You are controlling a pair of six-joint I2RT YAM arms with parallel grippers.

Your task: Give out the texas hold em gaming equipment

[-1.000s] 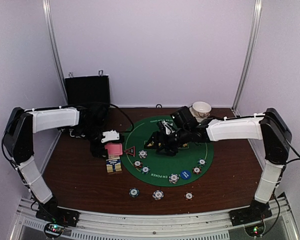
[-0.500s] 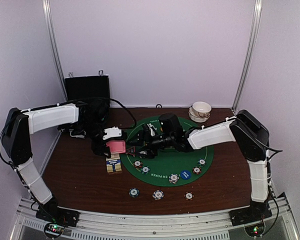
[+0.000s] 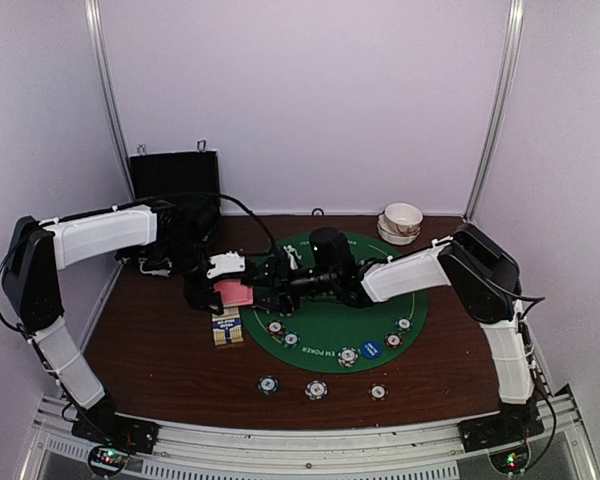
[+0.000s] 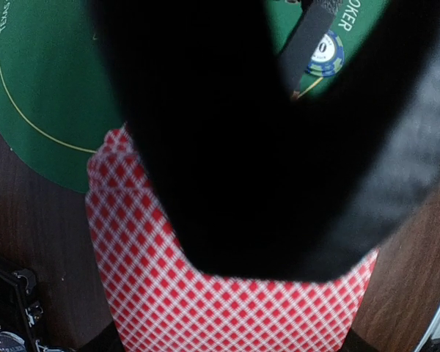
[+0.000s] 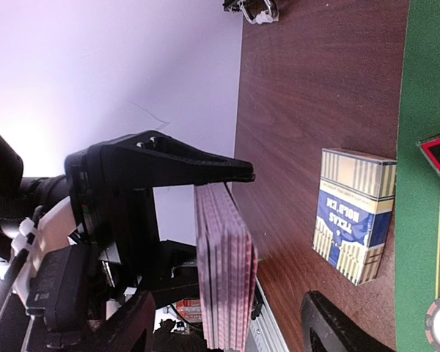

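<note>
Right wrist view: left hand clamps the pink-backed playing cards edge-on above the bench, likely presenting them so one can be peeled off. Right hand sits just beside them; it's open; can't tell whether it's closing.

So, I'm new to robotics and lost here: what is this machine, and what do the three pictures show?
Two robot arms are bolted to a table. One picture looks down from above; the other two come from cameras on each wrist. The left gripper is shut on a deck of pink-backed playing cards, and the right gripper, open, reaches toward it. On the table are a green poker mat, poker chips, a Texas Hold'em card box, a black case and stacked white bowls.
</note>
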